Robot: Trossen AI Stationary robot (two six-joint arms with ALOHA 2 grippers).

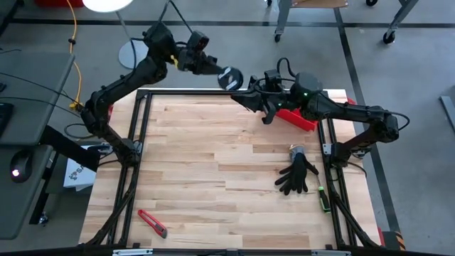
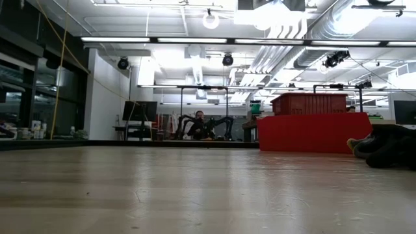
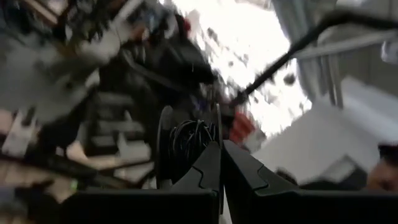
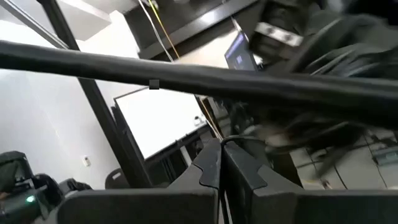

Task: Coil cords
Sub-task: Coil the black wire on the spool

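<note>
The left claw (image 1: pixel 226 75) clamps the black spool (image 3: pixel 186 146), its coiled cord (image 3: pixel 194 137) blurred. Just beside it, the right claw (image 1: pixel 250 91) pinches together on the barely visible cord.

Most of the wooden table (image 1: pixel 213 178) lies bare, so a gripper could sweep freely across its middle and left. Obstacles keep to the edges: a red bin (image 1: pixel 297 118) at the far right, black gloves (image 1: pixel 297 174) near the right edge with a green-handled tool (image 1: pixel 323 200) just beside, and a red utility knife (image 1: pixel 152 222) near the front left
</note>
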